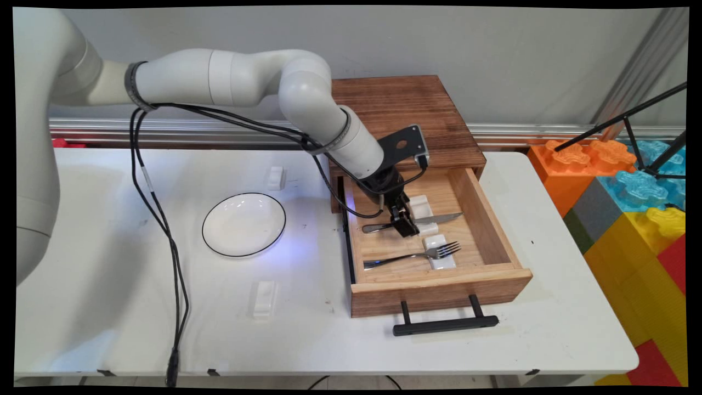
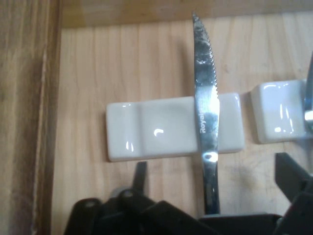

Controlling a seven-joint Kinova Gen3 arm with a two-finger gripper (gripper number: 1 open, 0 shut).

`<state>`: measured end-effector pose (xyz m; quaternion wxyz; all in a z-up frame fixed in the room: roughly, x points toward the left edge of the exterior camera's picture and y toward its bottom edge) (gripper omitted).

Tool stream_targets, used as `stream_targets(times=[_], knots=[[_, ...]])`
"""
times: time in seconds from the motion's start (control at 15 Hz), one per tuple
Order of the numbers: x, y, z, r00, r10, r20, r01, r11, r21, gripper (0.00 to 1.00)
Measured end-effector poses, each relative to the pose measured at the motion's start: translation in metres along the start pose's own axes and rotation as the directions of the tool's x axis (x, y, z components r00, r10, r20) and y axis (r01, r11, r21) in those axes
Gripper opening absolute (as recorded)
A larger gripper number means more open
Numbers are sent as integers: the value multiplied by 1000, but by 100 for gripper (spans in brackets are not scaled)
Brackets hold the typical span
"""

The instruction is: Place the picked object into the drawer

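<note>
My gripper (image 1: 405, 224) is down inside the open wooden drawer (image 1: 496, 227), open, just above a steel knife (image 1: 441, 218). In the hand view the gripper (image 2: 210, 165) straddles the knife (image 2: 205, 98) near its handle, one finger on each side, neither visibly touching it. The serrated blade lies across a white ceramic rest (image 2: 161, 128). A second white rest (image 2: 276, 115) shows at the right edge. Nearer the drawer's front, a fork (image 1: 417, 255) lies with its tines on another white rest (image 1: 440, 253).
The drawer belongs to a wooden cabinet (image 1: 400, 109) at the table's back; its black handle (image 1: 445, 325) sticks out toward the near edge. A white plate (image 1: 244, 224) sits left of it, with two small white rests (image 1: 276, 178) (image 1: 264, 298) nearby. Coloured blocks (image 1: 630, 192) stand at right.
</note>
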<state>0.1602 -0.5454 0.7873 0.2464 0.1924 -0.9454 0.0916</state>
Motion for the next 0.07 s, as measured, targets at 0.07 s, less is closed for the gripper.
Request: stream_targets(times=[0.07], knots=[[1,1,-2,1000,0,-2,0,1000,1,100]])
